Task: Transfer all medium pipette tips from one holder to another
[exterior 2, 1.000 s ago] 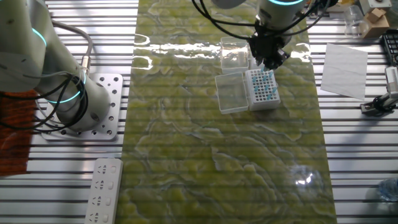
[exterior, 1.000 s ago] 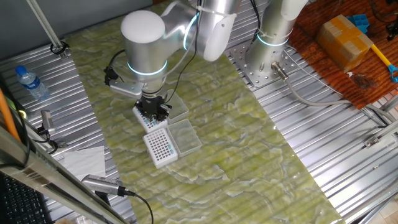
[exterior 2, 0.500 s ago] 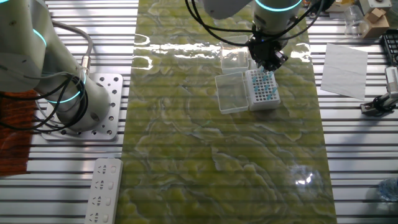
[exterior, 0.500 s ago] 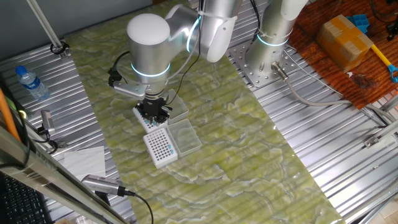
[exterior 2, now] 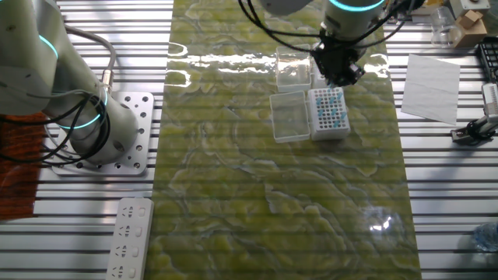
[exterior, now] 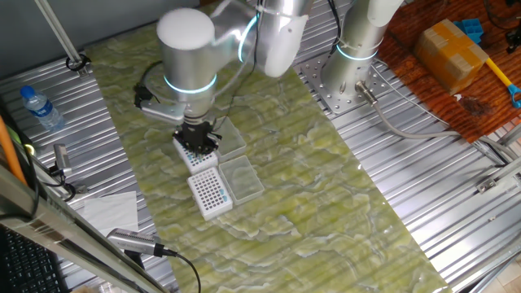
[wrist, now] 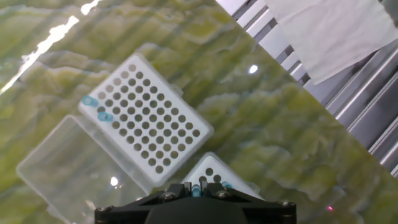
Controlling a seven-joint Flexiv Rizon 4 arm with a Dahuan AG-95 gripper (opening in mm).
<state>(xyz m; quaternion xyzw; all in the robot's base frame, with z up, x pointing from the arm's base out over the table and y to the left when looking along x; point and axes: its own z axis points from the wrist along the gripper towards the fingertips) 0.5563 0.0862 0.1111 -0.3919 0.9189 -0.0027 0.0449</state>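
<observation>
Gripper [wrist: 198,188] pinched on one blue pipette tip [wrist: 196,188] above source rack [wrist: 214,176]; next move likely carries it to a free hole in destination rack [wrist: 146,118]

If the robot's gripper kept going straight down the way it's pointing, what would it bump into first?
Probably the white tip holder right under the gripper, which seems to pinch a blue-topped tip. The fuller-looking holder with many holes sits off to the side, out of that line. How far down is hard to tell.

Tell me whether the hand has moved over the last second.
Yes. The hand has shifted slightly, staying above the white tip box.
</observation>
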